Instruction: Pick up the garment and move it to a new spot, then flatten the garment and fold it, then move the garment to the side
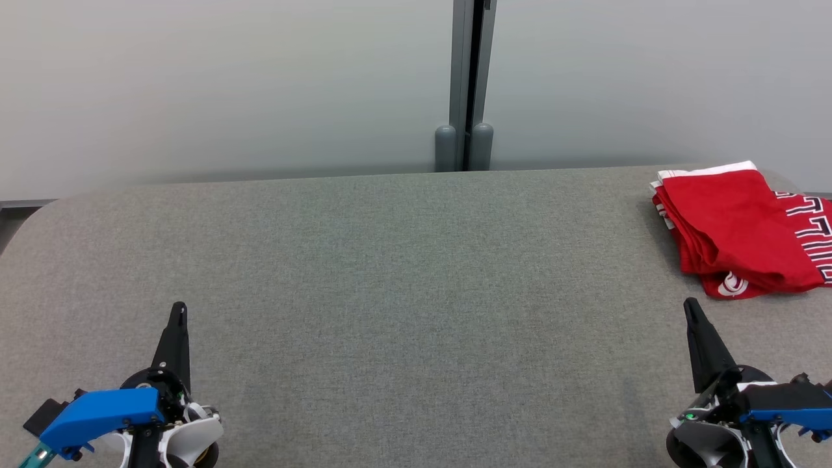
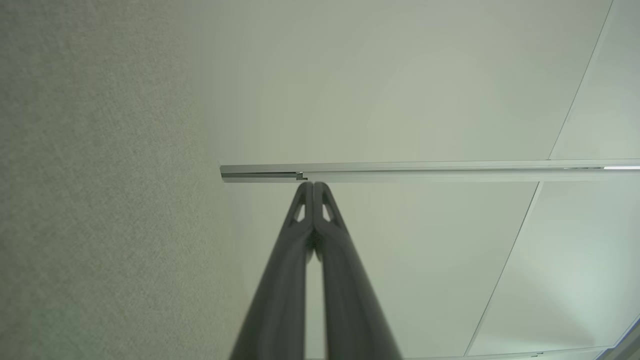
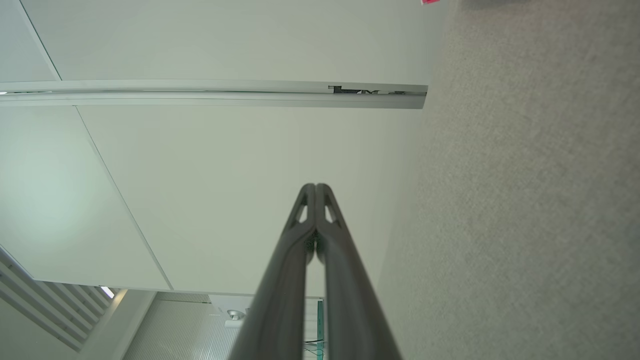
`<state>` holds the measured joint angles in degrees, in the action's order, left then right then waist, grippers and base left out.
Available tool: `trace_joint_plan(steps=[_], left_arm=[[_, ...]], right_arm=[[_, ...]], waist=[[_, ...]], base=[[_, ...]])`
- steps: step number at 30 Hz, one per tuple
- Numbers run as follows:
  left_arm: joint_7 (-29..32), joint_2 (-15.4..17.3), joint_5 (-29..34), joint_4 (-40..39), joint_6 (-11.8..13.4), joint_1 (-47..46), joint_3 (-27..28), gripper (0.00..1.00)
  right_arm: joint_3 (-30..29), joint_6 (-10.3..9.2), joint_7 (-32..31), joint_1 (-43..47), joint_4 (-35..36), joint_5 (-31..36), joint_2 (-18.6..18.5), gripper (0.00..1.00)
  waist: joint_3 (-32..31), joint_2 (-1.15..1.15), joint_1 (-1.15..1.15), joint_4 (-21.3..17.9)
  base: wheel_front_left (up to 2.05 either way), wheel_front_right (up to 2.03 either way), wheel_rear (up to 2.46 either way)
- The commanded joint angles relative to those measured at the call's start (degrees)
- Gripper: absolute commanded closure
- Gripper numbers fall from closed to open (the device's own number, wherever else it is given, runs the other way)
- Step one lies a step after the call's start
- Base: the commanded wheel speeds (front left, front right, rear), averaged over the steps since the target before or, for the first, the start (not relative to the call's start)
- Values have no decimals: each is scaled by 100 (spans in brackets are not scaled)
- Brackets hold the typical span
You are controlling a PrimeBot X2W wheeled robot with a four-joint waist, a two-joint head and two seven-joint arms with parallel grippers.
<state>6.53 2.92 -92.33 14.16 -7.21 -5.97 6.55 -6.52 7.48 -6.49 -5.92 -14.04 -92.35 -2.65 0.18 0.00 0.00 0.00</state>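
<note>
While left gripper (image 1: 179, 307) and right gripper (image 1: 690, 303) are clenched empty, the garment (image 1: 734, 227) is judged soft, light, best pinched at its edge.

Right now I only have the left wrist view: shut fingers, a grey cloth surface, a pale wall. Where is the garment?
Observer: In the head view the red garment lies folded at the far right of the grey table.
Operator: Is the right gripper touching it?
Observer: No. The right gripper sits nearer the robot than the garment, with bare table between them.
Operator: Is it holding anything?
Observer: No. In the right wrist view its fingers are pressed together with nothing between them.
</note>
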Motion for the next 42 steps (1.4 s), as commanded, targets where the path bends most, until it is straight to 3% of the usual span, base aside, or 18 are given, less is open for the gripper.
trace_joint_plan(steps=[1,42], left_arm=[[21,-11,-15,-23,-51,-57,10,100],[21,-11,-17,-24,-51,-57,8,100]], right_arm=[[-1,2,-16,-63,-7,-14,-42,100],[0,2,-15,-63,-7,-14,-41,100]], waist=[[0,0,0,0],[0,0,0,0]], base=[[0,0,0],[0,0,0]])
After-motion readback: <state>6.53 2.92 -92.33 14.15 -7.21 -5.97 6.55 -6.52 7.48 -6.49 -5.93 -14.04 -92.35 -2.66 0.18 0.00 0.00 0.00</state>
